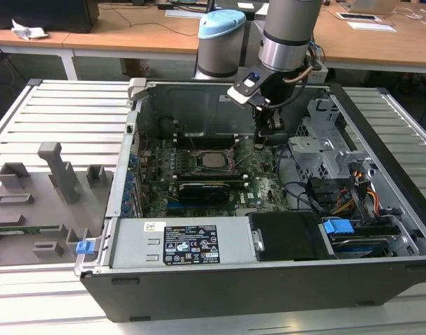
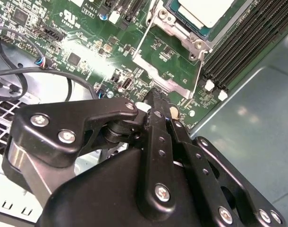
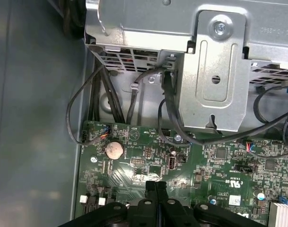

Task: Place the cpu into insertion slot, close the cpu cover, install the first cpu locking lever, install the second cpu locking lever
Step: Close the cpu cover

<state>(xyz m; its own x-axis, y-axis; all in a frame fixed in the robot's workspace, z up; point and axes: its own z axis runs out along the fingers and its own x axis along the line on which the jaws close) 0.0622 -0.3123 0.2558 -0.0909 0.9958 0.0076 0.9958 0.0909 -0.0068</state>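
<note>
The claw (image 3: pixel 156 185) is closed: in both wrist views its two black fingers (image 2: pixel 159 118) meet along a thin seam, with nothing between them. In the second wrist view its tip (image 2: pixel 155 94) sits right at the near edge of the cpu cover (image 2: pixel 163 81). I cannot tell whether it touches the metal.

The cover is open, swung off the insertion slot (image 2: pixel 174 21), and green circuit board (image 3: pixel 134 165) shows through its middle opening. Two thin wire levers (image 2: pixel 144 33) run along its sides. The cpu (image 2: pixel 205 10) lies flat in the slot with its pale top up, cut off by the picture's edge.

In the exterior view the arm (image 1: pixel 290 35) reaches down into the open computer case (image 1: pixel 220 279), which stands on a slatted table (image 1: pixel 66 112). There the claw (image 1: pixel 269 129) hangs at about 2 o'clock from the cpu (image 1: pixel 214 159), near it but apart. The cover and levers look thin but can be made out from there.

In the first wrist view, beyond the fingertips, are a round coin battery (image 3: pixel 114 150), black cables (image 3: pixel 94 94) and a grey metal cage (image 3: pixel 215 85). The claw's own body hides the board just under it in the second wrist view. Grey holders (image 1: pixel 56 167) stand on the table at 9 o'clock from the case.
</note>
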